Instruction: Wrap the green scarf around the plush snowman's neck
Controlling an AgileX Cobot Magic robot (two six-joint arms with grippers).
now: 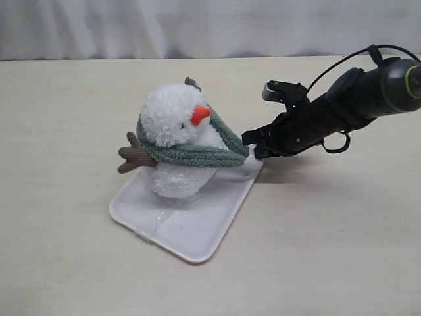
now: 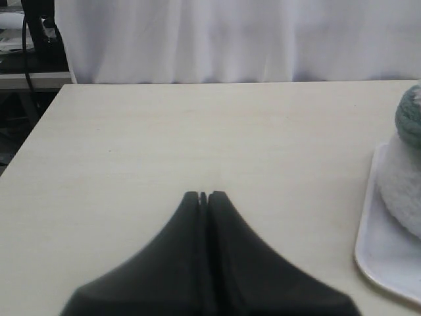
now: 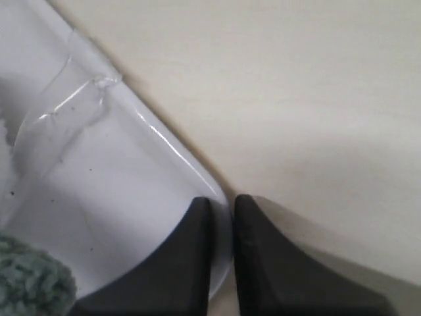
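The plush snowman [image 1: 174, 125] stands on a white tray [image 1: 191, 234], orange nose toward the right. The green scarf [image 1: 197, 156] circles its neck, one end lying toward the tray's right corner. There my right gripper [image 1: 253, 148] is low at the tray corner. In the right wrist view its fingers [image 3: 222, 204] straddle the tray rim [image 3: 164, 138], one inside and one outside, shut on it. A scarf end [image 3: 33, 286] lies beside them, apart. My left gripper [image 2: 203, 195] is shut and empty over bare table, away from the snowman [image 2: 404, 178] and the scarf [image 2: 409, 115].
A light wooden table [image 1: 329, 250] carries the tray, with a white curtain [image 1: 197, 26] behind it. A crinkled clear film [image 3: 59, 125] lies on the tray floor. The left wrist view shows the table's far corner and dark equipment [image 2: 39, 33] beyond it.
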